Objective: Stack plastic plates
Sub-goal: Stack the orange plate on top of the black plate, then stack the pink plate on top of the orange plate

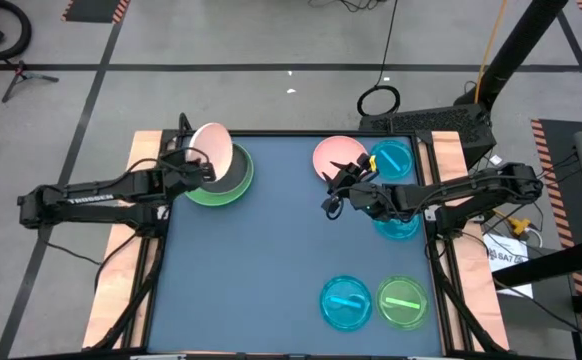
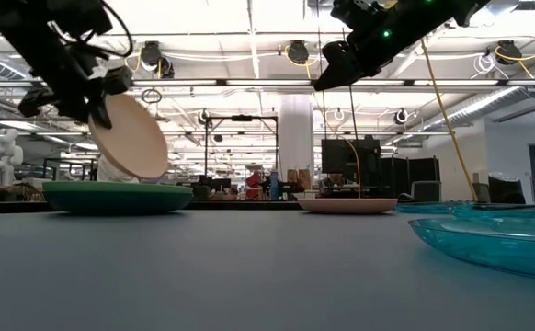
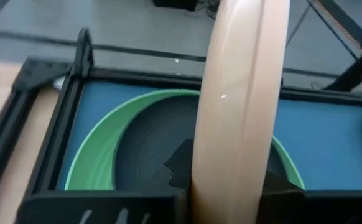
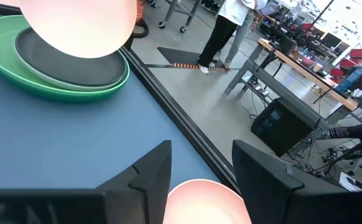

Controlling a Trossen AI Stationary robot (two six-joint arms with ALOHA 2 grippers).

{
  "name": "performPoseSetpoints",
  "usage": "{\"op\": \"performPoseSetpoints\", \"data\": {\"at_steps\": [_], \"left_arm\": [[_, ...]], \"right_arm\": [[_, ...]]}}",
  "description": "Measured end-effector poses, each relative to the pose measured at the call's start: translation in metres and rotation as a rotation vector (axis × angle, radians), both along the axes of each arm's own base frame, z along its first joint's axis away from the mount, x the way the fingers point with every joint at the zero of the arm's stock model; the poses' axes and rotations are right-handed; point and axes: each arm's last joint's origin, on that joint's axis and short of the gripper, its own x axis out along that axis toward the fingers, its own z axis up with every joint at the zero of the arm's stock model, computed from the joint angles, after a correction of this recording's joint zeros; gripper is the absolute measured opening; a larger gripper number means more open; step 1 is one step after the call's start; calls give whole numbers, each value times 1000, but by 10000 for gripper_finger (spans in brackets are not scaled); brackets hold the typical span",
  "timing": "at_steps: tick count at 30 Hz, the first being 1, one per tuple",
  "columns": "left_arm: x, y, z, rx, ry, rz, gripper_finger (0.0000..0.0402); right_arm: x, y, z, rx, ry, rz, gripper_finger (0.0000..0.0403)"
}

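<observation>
The left gripper (image 1: 203, 168) is closed on the cream plate (image 1: 213, 150) — level it over the green stack (image 1: 233, 186) before release; the right gripper (image 1: 343, 190) hangs open, empty.

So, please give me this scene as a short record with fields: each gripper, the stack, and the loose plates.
left gripper: shut on cream plate, held tilted above the stack
stack: dark grey plate inside green plate
right gripper: open, raised over pink plate
loose plates: pink plate, three blue plates, lime plate
</observation>
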Motion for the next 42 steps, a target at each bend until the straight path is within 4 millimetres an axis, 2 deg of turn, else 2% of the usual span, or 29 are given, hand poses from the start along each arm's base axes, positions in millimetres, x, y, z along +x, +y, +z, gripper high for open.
{"op": "performPoseSetpoints", "data": {"at_steps": [5, 13, 24, 34, 42], "left_arm": [[-3, -1, -15, -40, -52, 69, 46], [-1, 0, -17, -47, -45, 77, 118], [-1, 0, -17, -45, -27, 67, 128], [-4, 5, 13, -30, 0, 74, 129], [-4, 5, 15, 5, 75, 40, 129]], "right_arm": [[0, 0, 0, 0, -1, 0, 164], [0, 0, 0, 0, -1, -1, 164], [0, 0, 0, 0, -1, -1, 164], [0, 0, 0, 0, 0, -1, 164], [0, 0, -1, 0, 6, -1, 164]]}}
